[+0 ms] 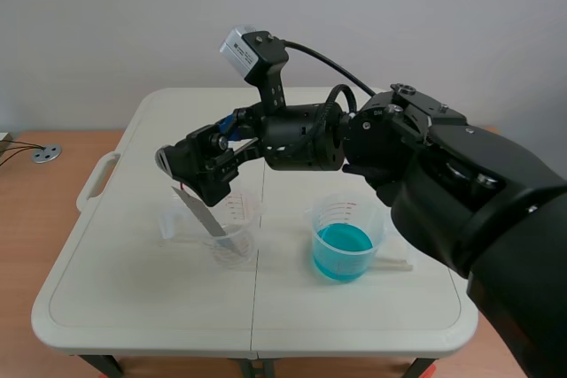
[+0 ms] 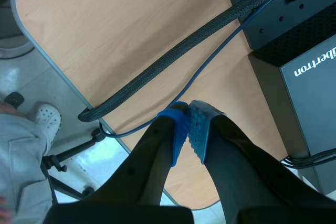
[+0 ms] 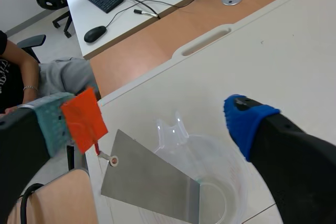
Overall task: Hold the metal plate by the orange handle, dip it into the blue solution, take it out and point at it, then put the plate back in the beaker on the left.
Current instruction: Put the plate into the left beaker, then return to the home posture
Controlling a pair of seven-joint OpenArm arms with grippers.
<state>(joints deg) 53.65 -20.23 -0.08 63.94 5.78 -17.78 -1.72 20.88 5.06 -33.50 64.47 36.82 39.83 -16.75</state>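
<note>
1. The white bench [image 1: 133,307] carries a clear beaker [image 1: 239,227].
2. My right claw [image 1: 199,173] hangs just above that beaker, fingers spread, released.
3. My left claw [image 2: 188,127] is clenched on nothing.
4. The blue solution [image 1: 344,247] stands beside the beaker.
5. The metal plate [image 3: 149,184] leans inside the beaker.
6. Its orange handle [image 3: 84,119] sticks out above the beaker.

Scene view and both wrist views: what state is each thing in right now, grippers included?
metal plate: tilted, lower end inside the left beaker.
orange handle: raised, beside one pad of the right gripper, not clamped.
left beaker: upright, no liquid seen.
right beaker: upright, partly filled with blue solution.
right gripper: open, one finger either side of the handle.
left gripper: shut on nothing.
</note>
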